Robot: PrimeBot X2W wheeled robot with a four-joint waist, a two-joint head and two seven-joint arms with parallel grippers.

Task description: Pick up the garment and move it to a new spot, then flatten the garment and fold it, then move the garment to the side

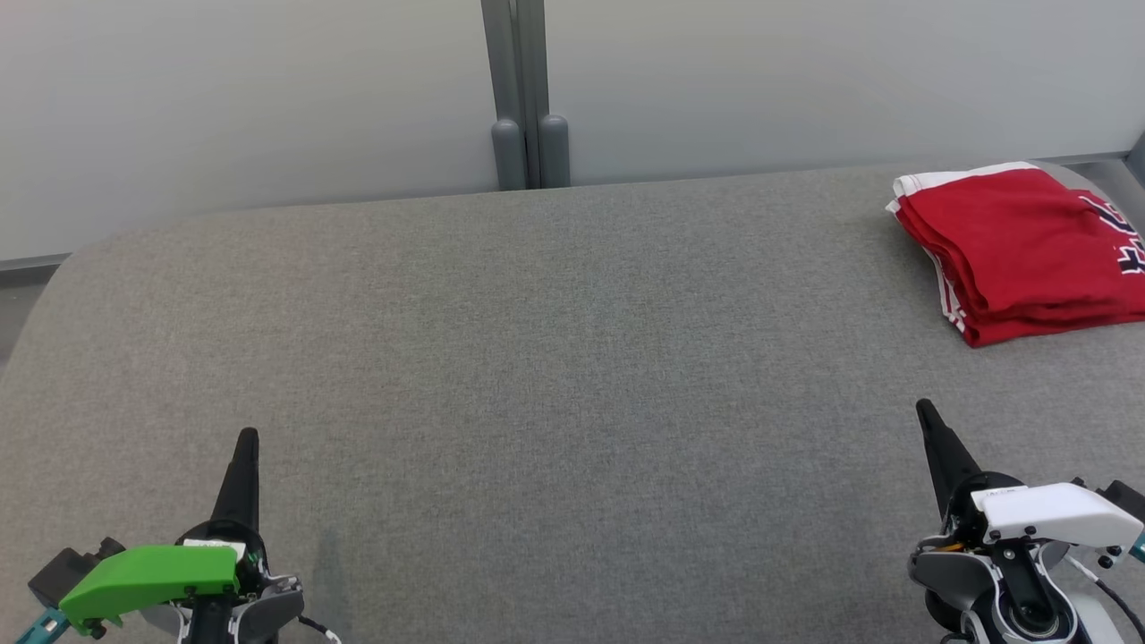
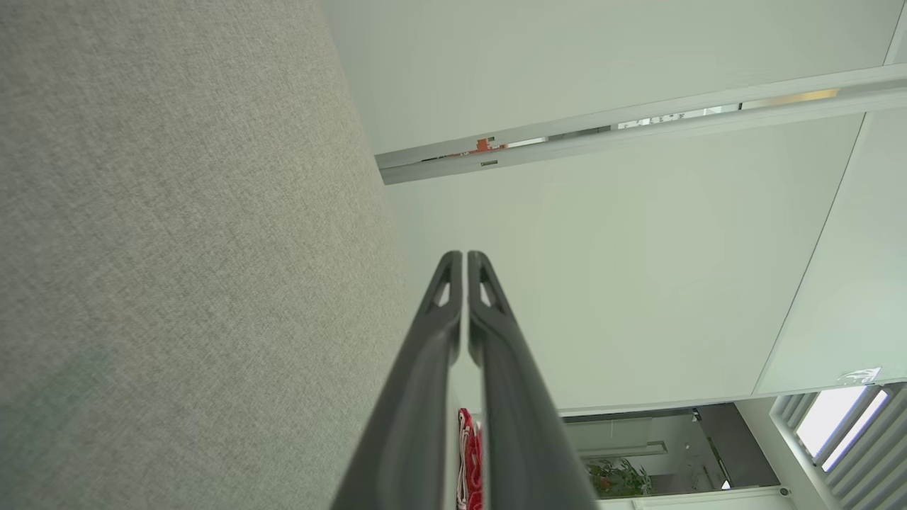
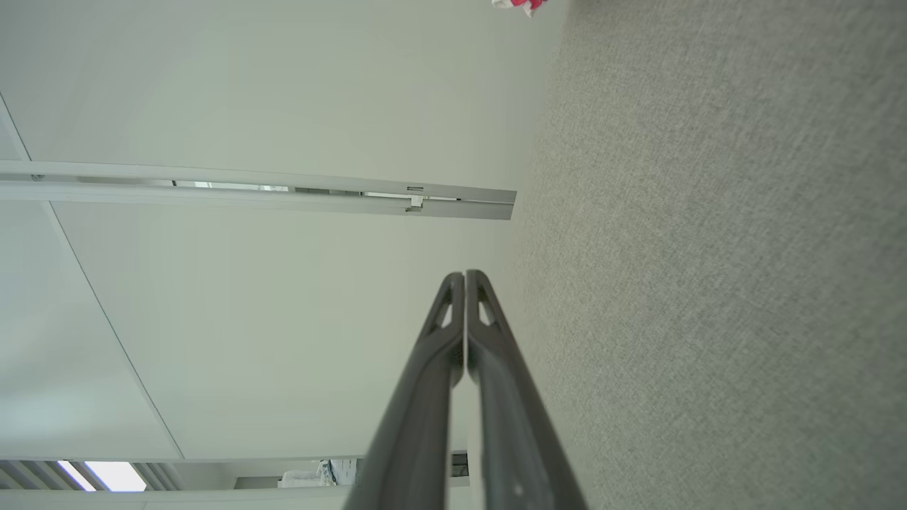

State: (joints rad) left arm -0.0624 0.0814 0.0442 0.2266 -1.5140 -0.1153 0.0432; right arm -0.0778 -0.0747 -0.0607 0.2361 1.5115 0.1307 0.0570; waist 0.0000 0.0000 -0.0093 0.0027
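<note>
The red garment (image 1: 1020, 250) lies folded into a compact stack of several layers at the far right corner of the grey fabric-covered table (image 1: 555, 376), with its right part cut off by the head view's edge. White stripes run along its left border and dark-and-white lettering shows on top. It rests directly on the table, not in any basket or bin. Judged from how it lies, the folding and the move aside look done. It should handle as light, soft, limp cloth: lifted by one layer, the stack would likely slide open, so a hold would best pinch through all layers at the thick folded edge facing the table's middle, ideally at two points. The left gripper (image 1: 248, 438) hovers over the table's near left part and the right gripper (image 1: 926, 407) over its near right, well apart from the garment; both have their fingers pressed together on nothing, as the wrist views confirm
</note>
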